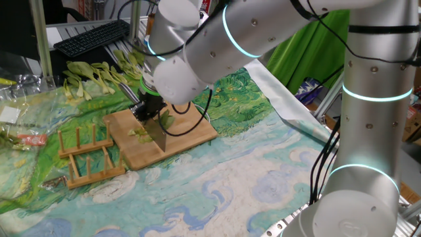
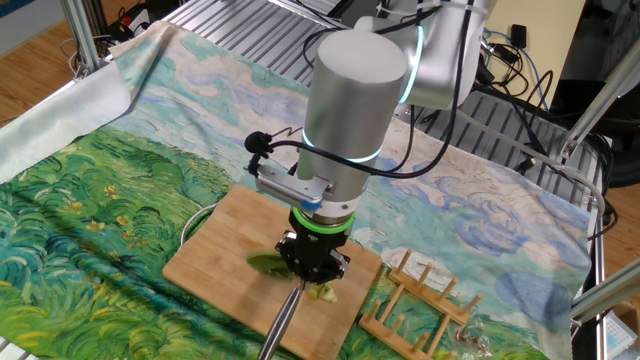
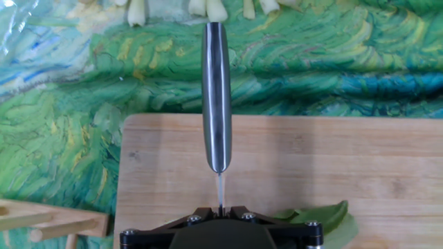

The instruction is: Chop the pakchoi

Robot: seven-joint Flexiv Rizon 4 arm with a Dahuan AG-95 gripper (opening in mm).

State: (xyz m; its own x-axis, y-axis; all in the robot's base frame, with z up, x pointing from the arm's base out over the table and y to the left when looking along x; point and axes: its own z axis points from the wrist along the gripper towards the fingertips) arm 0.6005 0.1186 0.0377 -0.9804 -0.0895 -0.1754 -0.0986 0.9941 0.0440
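A bamboo cutting board [image 1: 191,135] [image 2: 225,255] [image 3: 346,159] lies on the painted cloth. On it is the pakchoi: a dark green leaf [image 2: 265,263] [image 3: 325,214] [image 1: 166,120] beside the blade, and pale cut pieces [image 1: 139,133] [image 2: 322,292] on its other side. My gripper [image 1: 150,108] [image 2: 313,262] [image 3: 220,207] is shut on a knife, pointing down over the board. The knife's steel handle [image 3: 217,97] [image 2: 285,320] sticks out level past the board's edge. Its broad blade [image 1: 158,137] stands edge-down on the board amid the pakchoi. My wrist hides the cut itself.
A wooden dish rack [image 1: 85,155] [image 2: 420,295] [image 3: 41,221] stands close beside the board. Several whole larger pakchoi stalks [image 1: 99,76] [image 3: 208,7] lie beyond the board, a keyboard [image 1: 92,36] behind them. A thin white cable [image 2: 195,215] loops on the cloth.
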